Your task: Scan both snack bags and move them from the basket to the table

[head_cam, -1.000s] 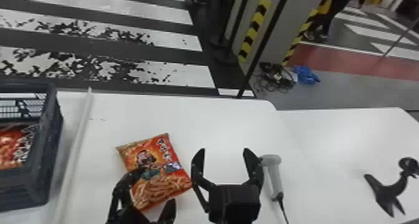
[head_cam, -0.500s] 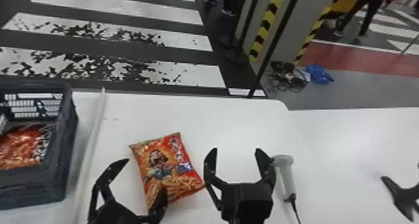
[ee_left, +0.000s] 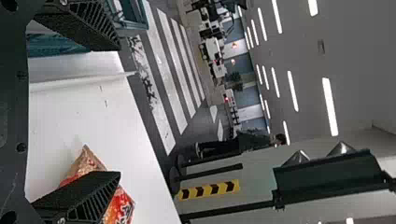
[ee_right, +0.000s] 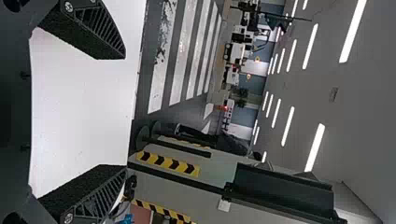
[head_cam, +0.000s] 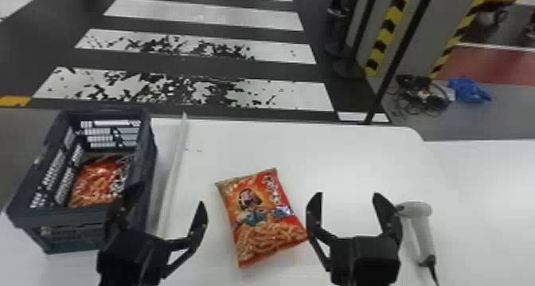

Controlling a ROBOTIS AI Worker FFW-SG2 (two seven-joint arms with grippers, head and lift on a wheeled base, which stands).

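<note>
Well, my left end effector is hanging empty with its fingers spread, close to the near wall of the basket. My right end effector is hovering released too, just beside the scanner. One snack bag is lying on the surface between them, while the second bag is resting inside the basket, ahead and left of the left end effector. I am judging that second bag as next, and worrying about the basket: spread fingers could be catching its rim and dragging it along. A shallow pinch could be letting the bag slip, and a careless right-side swing could be knocking the scanner.
</note>
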